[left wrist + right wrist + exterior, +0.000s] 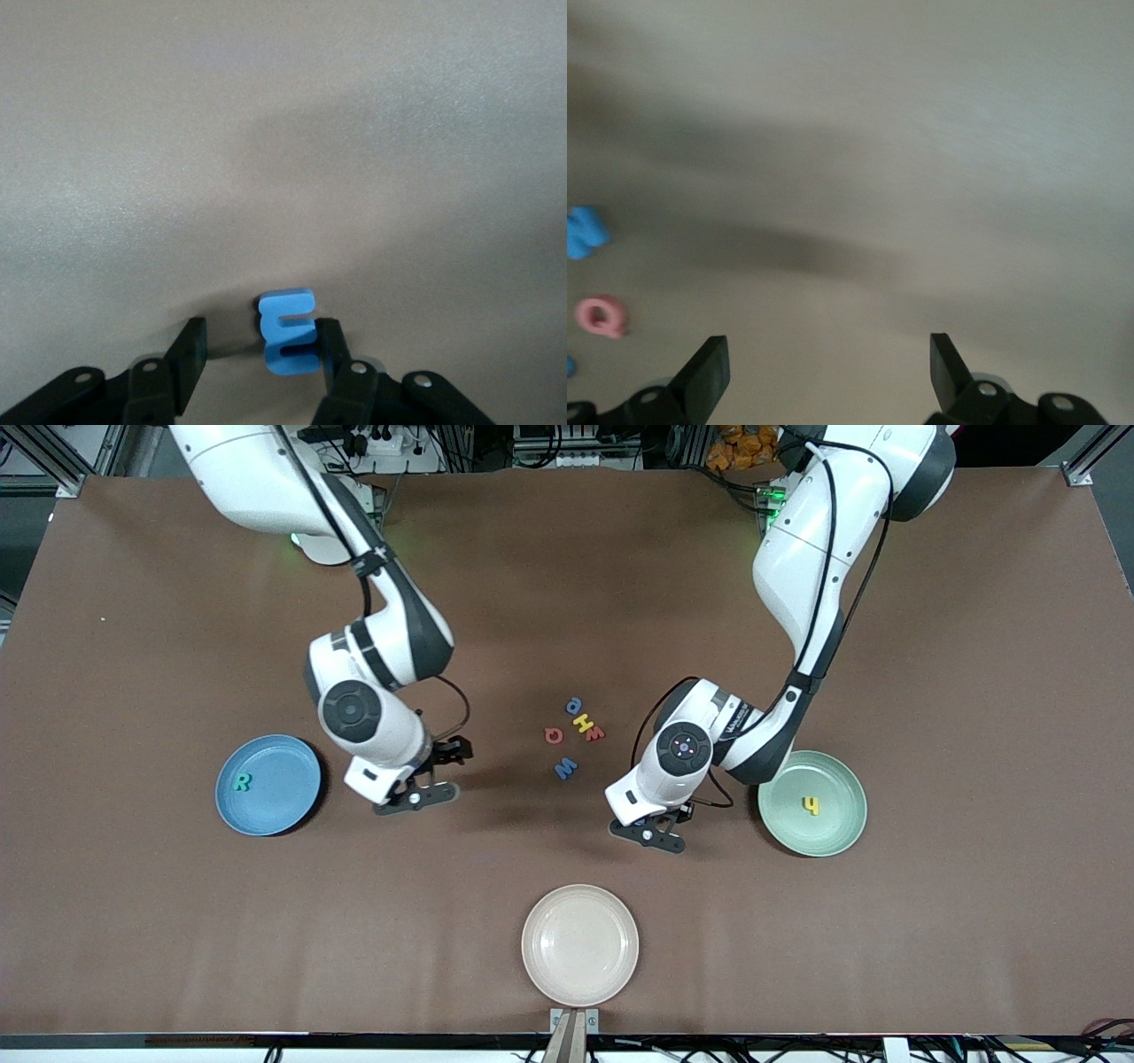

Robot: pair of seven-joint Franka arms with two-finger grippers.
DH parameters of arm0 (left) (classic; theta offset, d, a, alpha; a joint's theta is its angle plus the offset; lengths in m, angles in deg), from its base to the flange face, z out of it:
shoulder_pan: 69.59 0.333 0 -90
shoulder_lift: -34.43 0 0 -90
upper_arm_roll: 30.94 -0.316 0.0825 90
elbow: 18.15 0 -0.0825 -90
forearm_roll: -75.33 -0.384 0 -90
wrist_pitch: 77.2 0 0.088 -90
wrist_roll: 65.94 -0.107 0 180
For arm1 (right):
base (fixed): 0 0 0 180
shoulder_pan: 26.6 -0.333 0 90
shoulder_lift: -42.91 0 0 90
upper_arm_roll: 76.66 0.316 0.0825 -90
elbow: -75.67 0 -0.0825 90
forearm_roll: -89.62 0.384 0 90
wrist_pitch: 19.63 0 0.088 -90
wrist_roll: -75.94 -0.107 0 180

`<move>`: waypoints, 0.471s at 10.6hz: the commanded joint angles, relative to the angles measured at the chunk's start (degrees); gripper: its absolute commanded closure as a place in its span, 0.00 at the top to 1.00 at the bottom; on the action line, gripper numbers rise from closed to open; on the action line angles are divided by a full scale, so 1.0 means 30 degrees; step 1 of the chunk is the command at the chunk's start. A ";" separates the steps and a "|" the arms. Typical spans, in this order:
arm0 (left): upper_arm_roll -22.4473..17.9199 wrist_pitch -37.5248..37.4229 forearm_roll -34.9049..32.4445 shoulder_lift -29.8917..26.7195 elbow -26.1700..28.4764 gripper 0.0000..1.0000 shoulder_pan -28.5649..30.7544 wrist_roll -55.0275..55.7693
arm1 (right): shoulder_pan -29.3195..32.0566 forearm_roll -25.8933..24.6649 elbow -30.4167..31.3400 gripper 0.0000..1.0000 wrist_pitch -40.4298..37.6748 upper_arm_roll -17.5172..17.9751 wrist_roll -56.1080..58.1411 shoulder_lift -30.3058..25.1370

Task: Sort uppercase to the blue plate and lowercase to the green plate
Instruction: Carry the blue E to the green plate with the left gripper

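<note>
R [241, 781] lies in one plate [292, 815], h [811, 806] in another [842, 837]; 5 letters [576, 735] lie between them.

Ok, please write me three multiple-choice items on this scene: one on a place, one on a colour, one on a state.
1. Where does the green R lie?
A. in the blue plate
B. in the green plate
C. on the bare table

2. What colour is the letter between the fingers of the left gripper, low at the table beside the green plate?
A. red
B. yellow
C. blue

3. How is the right gripper, over bare table beside the blue plate?
A. shut on a letter
B. open and empty
C. open with a plate between its fingers

Key: 1 A, the front view shows the R inside the blue rim. 2 C, the left wrist view shows a blue letter there. 3 B, the right wrist view shows its fingers wide apart with only table between them.
</note>
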 commanded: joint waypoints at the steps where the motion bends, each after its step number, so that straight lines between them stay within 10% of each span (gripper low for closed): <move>1: -0.0387 -0.0003 0.0440 0.0329 -0.0493 0.09 -0.0322 -0.0019 | -0.1473 0.0112 -0.1154 1.00 0.1469 -0.0128 0.0087 0.1472; 5: -0.0766 -0.0062 0.0439 -0.0051 -0.0464 0.00 -0.0030 -0.0135 | -0.2270 0.0898 -0.1767 1.00 0.2943 -0.0040 -0.0206 0.2851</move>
